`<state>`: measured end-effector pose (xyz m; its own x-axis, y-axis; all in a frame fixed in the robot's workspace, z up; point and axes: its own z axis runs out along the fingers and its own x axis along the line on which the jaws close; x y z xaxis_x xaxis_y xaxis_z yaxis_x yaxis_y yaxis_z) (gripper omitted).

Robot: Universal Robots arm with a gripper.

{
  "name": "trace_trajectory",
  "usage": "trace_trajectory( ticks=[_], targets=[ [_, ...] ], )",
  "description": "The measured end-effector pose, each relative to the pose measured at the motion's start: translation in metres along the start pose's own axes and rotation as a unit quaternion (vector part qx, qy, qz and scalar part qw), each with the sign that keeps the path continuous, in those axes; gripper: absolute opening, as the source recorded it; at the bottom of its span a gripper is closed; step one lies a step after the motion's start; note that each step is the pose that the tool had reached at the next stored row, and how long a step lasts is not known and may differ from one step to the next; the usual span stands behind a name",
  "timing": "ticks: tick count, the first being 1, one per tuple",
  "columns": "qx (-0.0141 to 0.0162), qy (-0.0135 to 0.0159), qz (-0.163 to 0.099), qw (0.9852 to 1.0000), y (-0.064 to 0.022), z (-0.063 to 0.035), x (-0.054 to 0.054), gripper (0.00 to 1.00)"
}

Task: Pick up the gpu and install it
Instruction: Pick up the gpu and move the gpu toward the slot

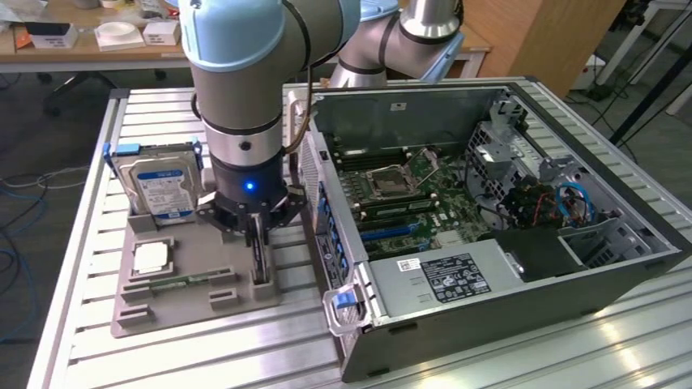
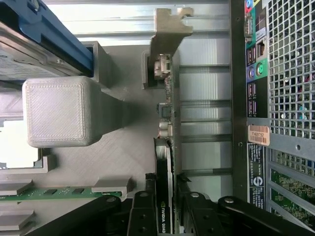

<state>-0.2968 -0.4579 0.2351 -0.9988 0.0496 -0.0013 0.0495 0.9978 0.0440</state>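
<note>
Wrist view puts my gripper [image 2: 166,199] astride the gpu [image 2: 166,147], a thin dark circuit card with silver bracket, jaws part shut beside its faces.

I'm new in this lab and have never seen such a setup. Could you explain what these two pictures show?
This is a single robot arm working over a slatted metal table. The exterior view comes from a camera off the arm. The wrist view comes from a camera on the arm's wrist, looking along its tool. On the table lies a grey tray holding a hard drive, a green memory stick and the gpu, a dark card standing on edge with a silver bracket at one end. At the exterior view's right stands an opened computer case. The tool sits astride the gpu's top edge; whether it grips the card I cannot tell.
</note>
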Motion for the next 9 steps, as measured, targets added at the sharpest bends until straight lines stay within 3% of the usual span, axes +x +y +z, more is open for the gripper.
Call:
trace_trajectory(
  ticks=[2,9],
  targets=[
    [0.0000,-0.0001,0.000,1.0000,0.0000,0.0000,0.0000,0.26],
    [-0.0001,-0.0001,0.000,1.0000,0.0000,0.0000,0.0000,0.26]
  ],
)
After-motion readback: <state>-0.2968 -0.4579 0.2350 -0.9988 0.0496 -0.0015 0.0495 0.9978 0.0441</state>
